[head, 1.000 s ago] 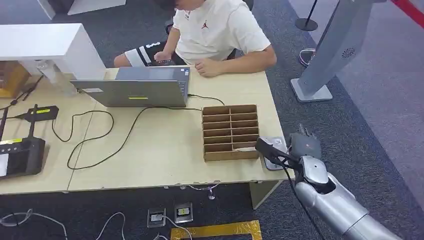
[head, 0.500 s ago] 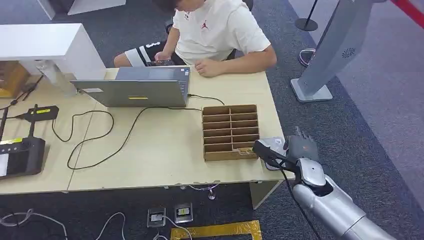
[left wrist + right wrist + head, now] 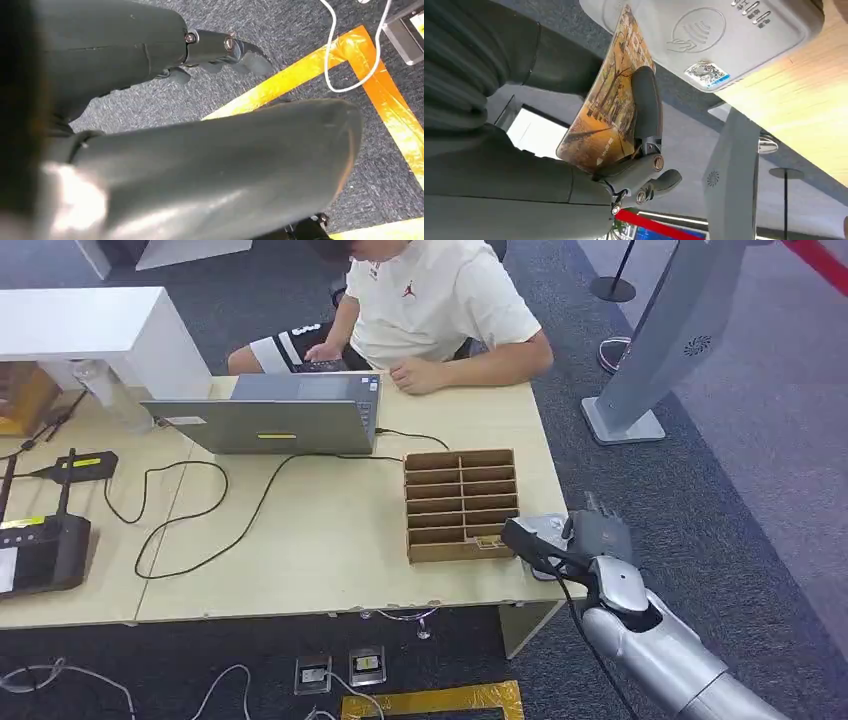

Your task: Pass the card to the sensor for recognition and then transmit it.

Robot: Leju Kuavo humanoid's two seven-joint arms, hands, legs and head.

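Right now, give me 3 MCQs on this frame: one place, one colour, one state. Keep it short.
1. Where does the card reader sit?
A. at the table's right edge, beside the cardboard organizer
B. on the laptop
C. on the floor

2. What colour mostly covers the card?
A. plain white
B. orange-brown, with a printed picture
C. solid blue

3. What is the right hand doing?
A. resting open on the table
B. holding the card close to the reader
C. hanging at the robot's side

Answers:
1. A: the head view shows the grey reader just right of the organizer, at the edge of the table.
2. B: the right wrist view shows an orange-brown illustrated face.
3. B: the right wrist view shows a dark finger pressed on the card, its edge by the reader's contactless symbol.
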